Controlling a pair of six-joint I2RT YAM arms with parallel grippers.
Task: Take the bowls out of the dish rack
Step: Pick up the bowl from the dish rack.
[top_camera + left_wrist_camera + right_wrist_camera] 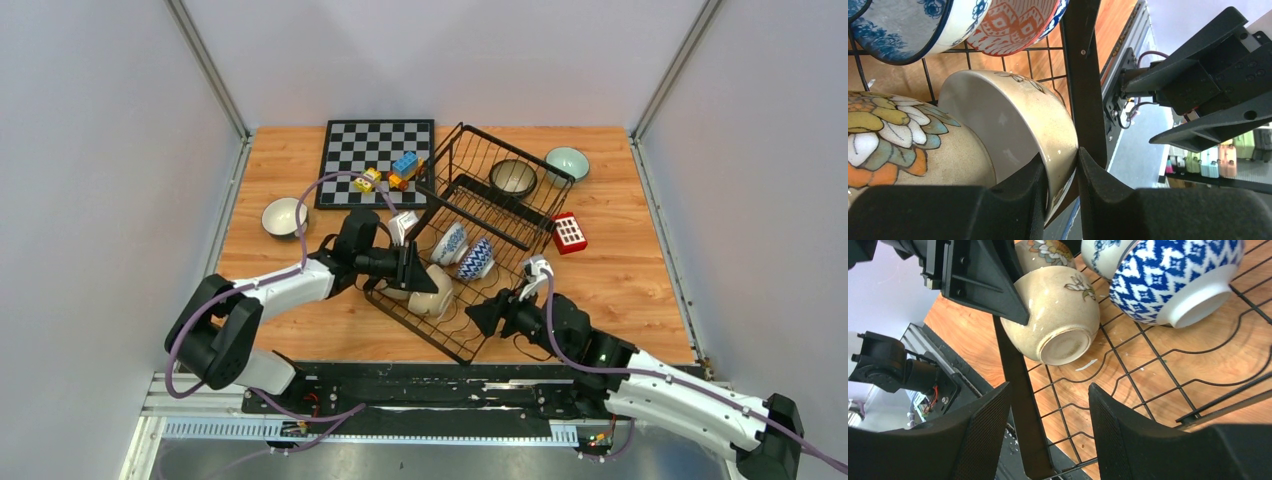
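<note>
Beige bowl (1048, 125), in the dish rack's (410, 325) near corner, is pinched by its rim in the left gripper (1077, 170): lift-out seems the step in hand. Next it must clear the rack's side; the right gripper (1048, 395) gapes wide, empty, beside that corner.

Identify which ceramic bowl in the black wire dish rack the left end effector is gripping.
The beige ceramic bowl tipped on its side: the left end effector pinches its rim. The blue-and-white patterned bowls sit untouched.
</note>
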